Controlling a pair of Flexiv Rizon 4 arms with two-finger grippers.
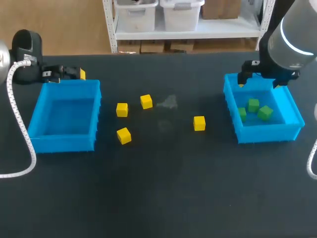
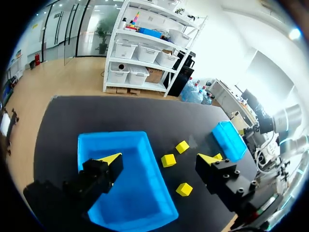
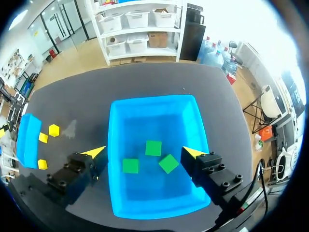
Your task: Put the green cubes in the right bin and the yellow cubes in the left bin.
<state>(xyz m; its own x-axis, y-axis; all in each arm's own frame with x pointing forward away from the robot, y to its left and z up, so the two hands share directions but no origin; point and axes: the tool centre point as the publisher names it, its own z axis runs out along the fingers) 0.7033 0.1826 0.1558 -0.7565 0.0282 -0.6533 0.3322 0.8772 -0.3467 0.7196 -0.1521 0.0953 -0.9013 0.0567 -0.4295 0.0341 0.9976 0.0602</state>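
At the right edge of the black table (image 1: 163, 198) sits the right bin (image 1: 270, 133), and there are three green cubes down on its floor. One green cube (image 1: 253, 104) lies nearest the bin's far wall. A second green cube (image 1: 265, 112) is just beside it, toward the table's right edge. A third green cube (image 1: 242, 113) is close to the bin's inner wall.

Above that bin hangs the right gripper (image 3: 144, 152), yellow tips spread wide. It is gripping nothing, and from its own wrist camera the green cubes lie well below, in the gap between the fingers.

Over at the left edge is the left bin (image 1: 64, 141). The left gripper (image 2: 159, 158) hovers at the bin's far rim, looking out across it, fingers parted just as wide and nothing held.

Now the middle of the table, between the two bins, where four yellow cubes lie loose. Three are grouped nearer the left bin. One yellow cube (image 1: 122, 109) is closest to that bin. A second yellow cube (image 1: 146, 101) is near it and a little farther back. A third yellow cube (image 1: 124, 135) is nearer the front edge. The fourth yellow cube (image 1: 199, 123) sits alone, well apart from the others and closer to the right bin. None of the four is touching a bin or another cube.
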